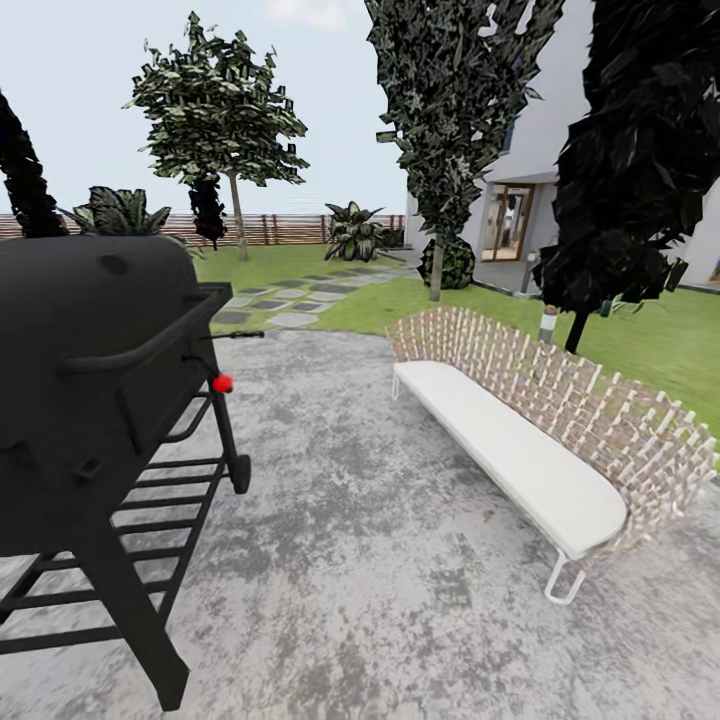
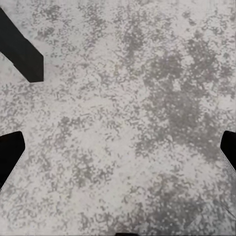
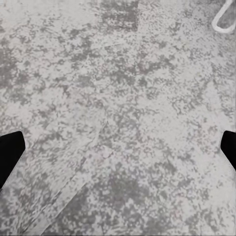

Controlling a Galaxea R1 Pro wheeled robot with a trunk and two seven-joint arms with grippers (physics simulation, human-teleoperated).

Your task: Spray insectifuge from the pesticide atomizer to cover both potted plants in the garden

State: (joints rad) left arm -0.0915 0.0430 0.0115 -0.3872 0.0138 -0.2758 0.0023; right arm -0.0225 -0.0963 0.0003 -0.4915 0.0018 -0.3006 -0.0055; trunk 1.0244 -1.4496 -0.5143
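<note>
I stand on the garden's round mottled grey patio [image 1: 380, 520]. The pesticide atomizer and the two small potted plants are out of view. In the left wrist view my left gripper [image 2: 118, 152] is open over bare paving, its dark fingertips [image 2: 10, 157] far apart at the picture's sides. In the right wrist view my right gripper [image 3: 118, 150] is also open above the paving, with nothing between its fingertips [image 3: 11, 153].
A black grill [image 1: 95, 400] stands close at the left, and one of its legs [image 2: 20, 48] is near the left gripper. A long woven bench [image 1: 530, 430] with a white cushion stands at the right, its white foot [image 3: 223, 19] near the right gripper. A grey bollard lamp [image 1: 547, 325], lawn, trees and a fence [image 1: 280, 228] lie beyond.
</note>
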